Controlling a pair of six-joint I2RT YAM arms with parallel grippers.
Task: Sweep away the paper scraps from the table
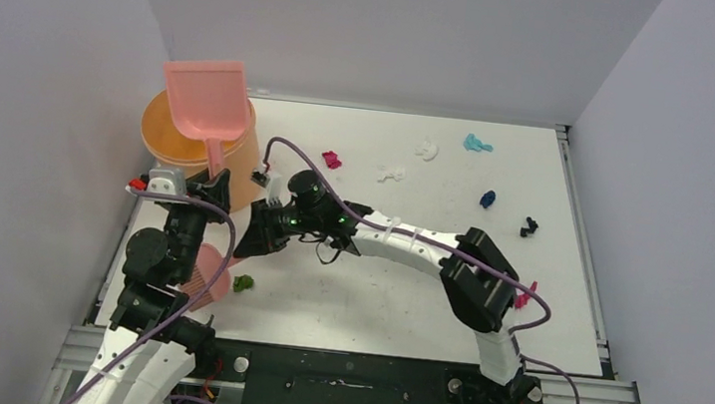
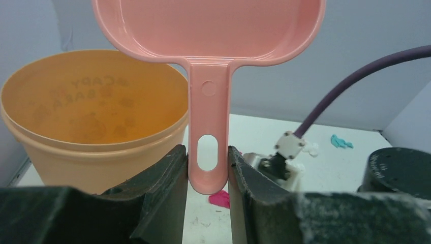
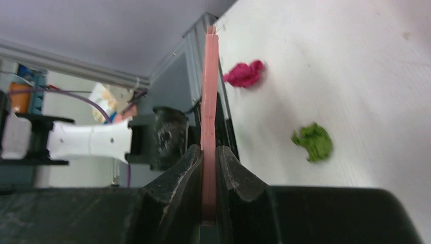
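**Pan raised over the bin, brush held low.** The left gripper (image 2: 207,170) pinches the flat handle of the pink dustpan (image 2: 208,30) between its jaws, with the handle's slot just at the fingertips. The scoop stands beyond the jaws, raised above the orange bucket (image 2: 91,101), which lies ahead and to their left. This pose is judged to suit tipping the pan's load into the bucket. No scrap shows in the part of the scoop in view.

The right gripper (image 3: 209,152) is pressed onto the thin edge of the pink hand brush (image 3: 209,86), which runs straight out from between the jaws. So narrow a grip probably keeps the brush from twisting under a stroke. A green scrap (image 3: 312,142) and a magenta scrap (image 3: 245,73) lie on the table (image 3: 356,61) to the right of these jaws, apart from the brush.

In the top view, most of the paper scraps (image 1: 487,199) are scattered over the far half of the table, well apart from both grippers: white, teal, dark blue and black wads. Most of the sweeping is judged not yet done.
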